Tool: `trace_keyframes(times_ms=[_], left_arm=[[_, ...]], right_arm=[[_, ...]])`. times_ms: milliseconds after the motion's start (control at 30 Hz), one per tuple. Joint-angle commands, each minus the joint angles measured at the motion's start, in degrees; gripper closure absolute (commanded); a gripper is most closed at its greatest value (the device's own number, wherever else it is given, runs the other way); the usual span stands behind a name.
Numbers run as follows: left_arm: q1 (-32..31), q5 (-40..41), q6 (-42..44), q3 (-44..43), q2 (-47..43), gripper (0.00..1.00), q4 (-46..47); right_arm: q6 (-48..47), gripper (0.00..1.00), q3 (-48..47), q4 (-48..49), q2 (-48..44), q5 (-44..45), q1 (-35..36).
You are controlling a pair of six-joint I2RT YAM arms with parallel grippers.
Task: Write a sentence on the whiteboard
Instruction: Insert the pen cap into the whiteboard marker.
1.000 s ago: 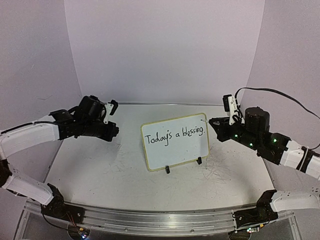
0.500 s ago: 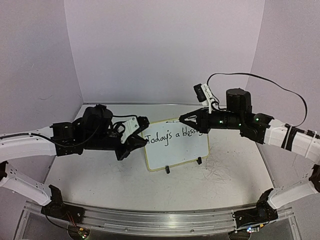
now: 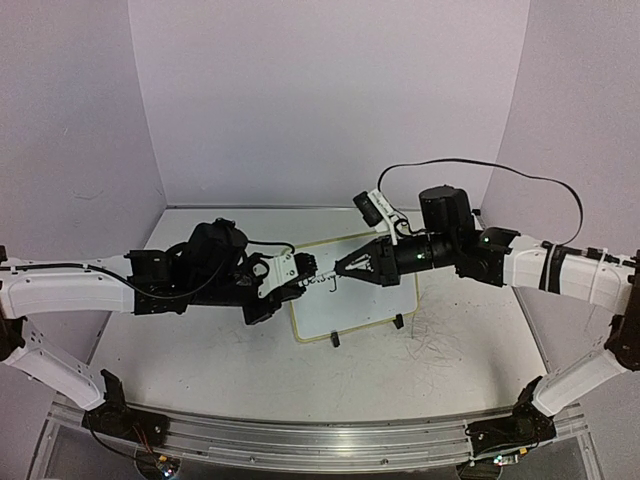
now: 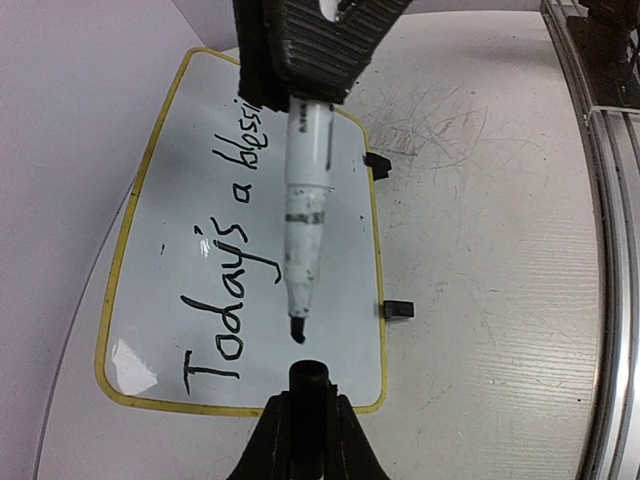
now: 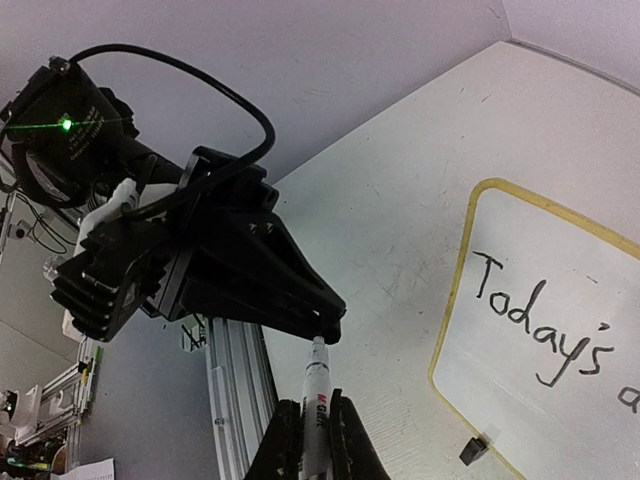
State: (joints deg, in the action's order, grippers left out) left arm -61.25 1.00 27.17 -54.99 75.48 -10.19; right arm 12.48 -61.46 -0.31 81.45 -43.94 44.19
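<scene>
The whiteboard (image 3: 355, 305) stands on the table (image 3: 190, 345) on its black clip feet (image 4: 397, 309), the sentence (image 4: 235, 265) running across it. Just above the whiteboard, the right hand (image 3: 343, 271) grips a white marker (image 4: 305, 200), its bare tip toward the left hand (image 3: 308, 268), which pinches a small black cap (image 4: 310, 378) just off that tip.

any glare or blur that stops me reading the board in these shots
Left wrist: one small glare patch on the whiteboard corner beside the T, but the sentence is crisp. Right wrist: the lettering is sharp, though the frame edge cuts it off after "Today's a". Top external: the left gripper and right gripper hide most of the writing, and the wide lens bows the front rail.
</scene>
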Motion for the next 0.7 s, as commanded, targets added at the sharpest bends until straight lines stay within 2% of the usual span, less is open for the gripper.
trace_keyframes(times_ms=[0,667], left_arm=[[-0.35,1.72,1.13,0.38,-0.67,1.00,2.81],[-0.36,1.19,-0.02,0.58,-1.74,1.00,3.25]], right_arm=[[-0.94,1.00,-3.18,0.40,1.05,-0.99,0.92],[-1.32,1.00,-3.78,-1.91,1.38,5.96,2.51]])
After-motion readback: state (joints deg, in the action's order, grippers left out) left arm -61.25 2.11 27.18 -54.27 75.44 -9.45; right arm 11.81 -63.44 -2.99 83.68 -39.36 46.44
